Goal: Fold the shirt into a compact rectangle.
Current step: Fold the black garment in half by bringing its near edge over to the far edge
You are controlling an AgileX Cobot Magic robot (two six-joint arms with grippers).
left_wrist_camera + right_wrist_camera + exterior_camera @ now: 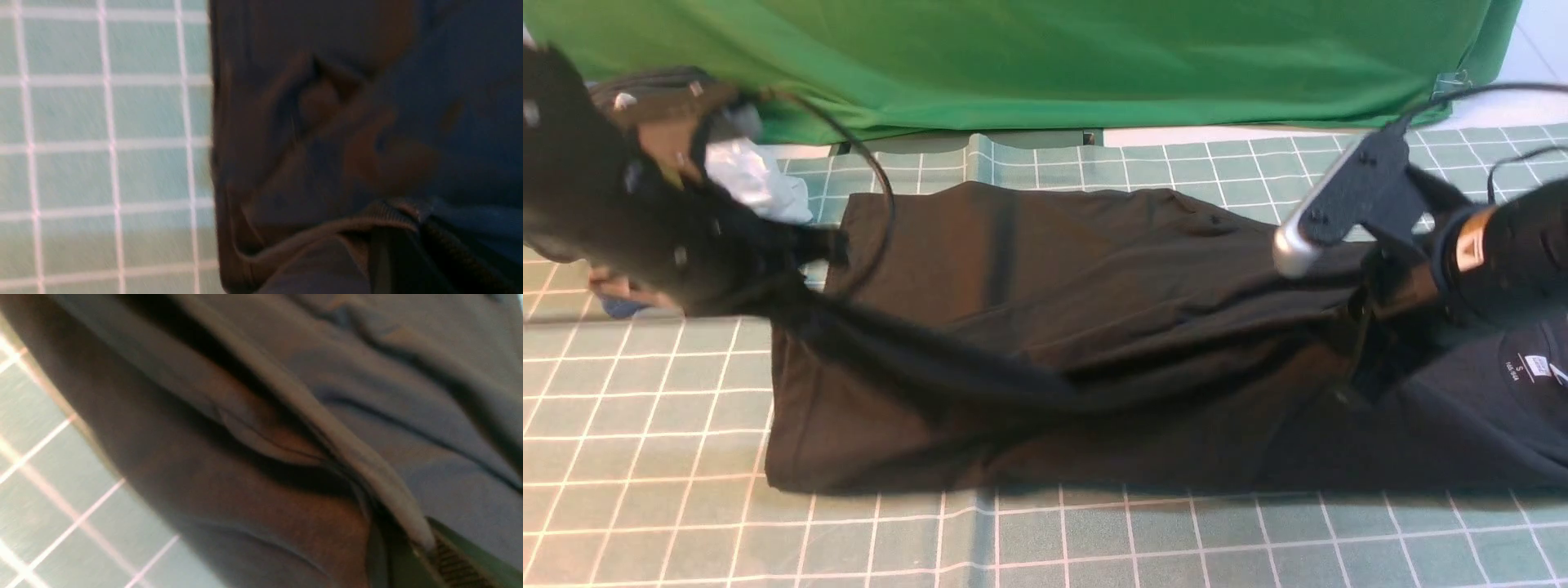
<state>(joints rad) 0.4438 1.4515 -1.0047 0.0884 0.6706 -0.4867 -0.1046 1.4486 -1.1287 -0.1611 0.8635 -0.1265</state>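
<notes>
The black shirt (1094,269) lies spread wide across the green grid mat, with its white neck label (1536,366) at the far right. A long raised fold (1029,384) of it sags between both grippers. My left gripper (786,296) is shut on the fabric at the shirt's left end, and the left wrist view shows the pinched hem (402,210) bunched at the jaws. At the right end, my right gripper (1364,314) is shut on the fold (367,465), which runs down into its jaws. The chest print is hidden.
A white garment (756,181) lies crumpled behind my left arm at the back left. A small blue bundle (623,308) peeks out under that arm. Green cloth (1045,57) hangs along the back. The mat (1045,539) shows in front of the shirt.
</notes>
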